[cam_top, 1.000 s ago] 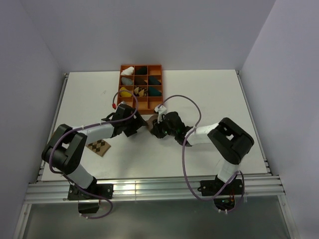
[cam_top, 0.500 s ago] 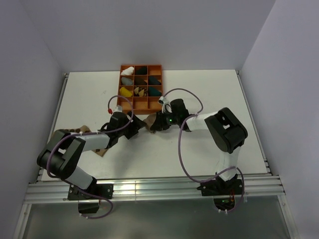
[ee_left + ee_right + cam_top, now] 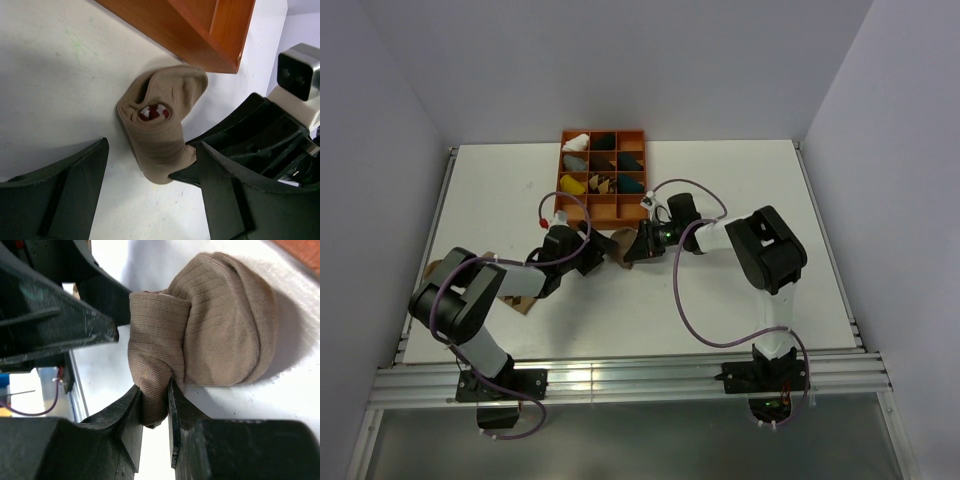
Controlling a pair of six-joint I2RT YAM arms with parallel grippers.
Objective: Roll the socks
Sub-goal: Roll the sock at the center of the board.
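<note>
Right gripper [image 3: 155, 405] pinches the tan sock [image 3: 160, 120], nearly rolled beside the tray [image 3: 200, 30], left gripper [image 3: 152, 150] gapes around it, and I judge the argyle sock [image 3: 520, 297] not yet rolled.

We meet the orange tray [image 3: 150, 20] behind, left claw [image 3: 150, 165] and right claw [image 3: 154, 405] hemming the tan sock [image 3: 160, 125]; near tabletop [image 3: 650, 310] lies free.
</note>
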